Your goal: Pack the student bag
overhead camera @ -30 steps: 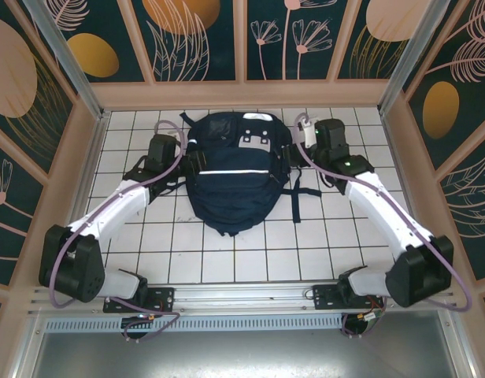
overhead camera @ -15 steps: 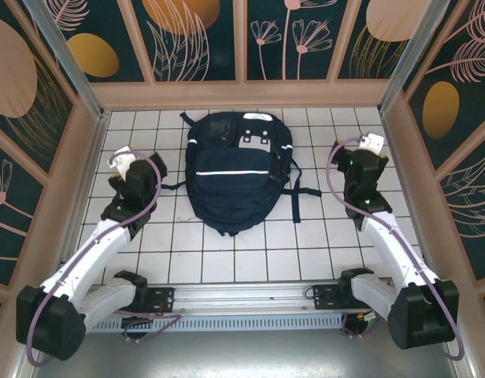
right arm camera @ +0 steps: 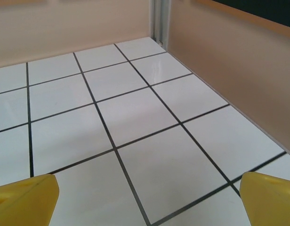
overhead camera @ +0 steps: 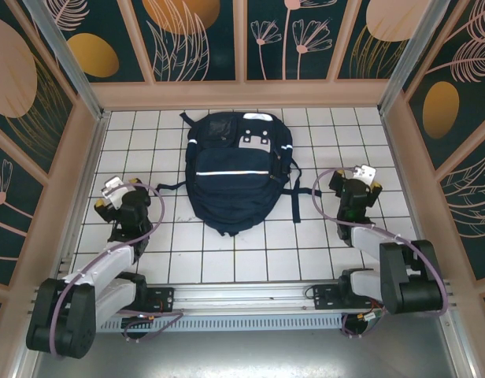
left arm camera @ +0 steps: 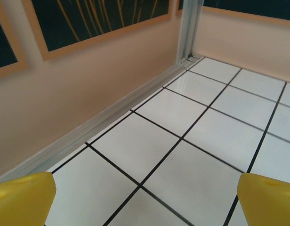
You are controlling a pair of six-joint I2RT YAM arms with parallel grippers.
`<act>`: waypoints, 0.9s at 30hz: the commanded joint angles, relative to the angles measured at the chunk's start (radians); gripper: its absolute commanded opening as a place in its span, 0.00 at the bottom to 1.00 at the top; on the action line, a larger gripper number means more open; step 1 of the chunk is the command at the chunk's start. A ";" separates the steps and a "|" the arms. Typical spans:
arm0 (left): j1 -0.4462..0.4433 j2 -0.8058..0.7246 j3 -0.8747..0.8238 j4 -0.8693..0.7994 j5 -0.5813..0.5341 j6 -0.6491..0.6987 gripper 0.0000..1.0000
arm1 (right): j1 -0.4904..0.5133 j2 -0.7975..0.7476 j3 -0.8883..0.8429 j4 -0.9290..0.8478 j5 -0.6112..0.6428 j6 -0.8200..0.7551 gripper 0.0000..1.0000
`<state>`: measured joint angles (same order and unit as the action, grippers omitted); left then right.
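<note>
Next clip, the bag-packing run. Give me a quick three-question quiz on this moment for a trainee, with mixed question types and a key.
1. True or false: the left claw is gripping a strap of the backpack.
2. Where is the backpack? A) lying flat on the tiled table, around the middle; B) pushed against the left wall; C) standing upright in a far corner.
3. Fill in: the left claw and the right claw both stand ___.

Key: 1 false, it is off to the side over bare tiles, holding nothing; 2 A; 3 open.
</note>
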<state>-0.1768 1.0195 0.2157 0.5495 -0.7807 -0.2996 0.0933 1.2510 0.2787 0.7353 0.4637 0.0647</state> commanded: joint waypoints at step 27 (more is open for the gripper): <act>0.119 0.505 -0.010 0.793 0.498 0.227 0.98 | -0.063 0.265 -0.105 0.612 -0.328 -0.075 0.99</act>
<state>-0.0700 1.5177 0.1799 1.2751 -0.3313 -0.0818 0.0368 1.4857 0.1925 1.2427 0.1719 -0.0166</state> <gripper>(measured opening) 0.985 0.987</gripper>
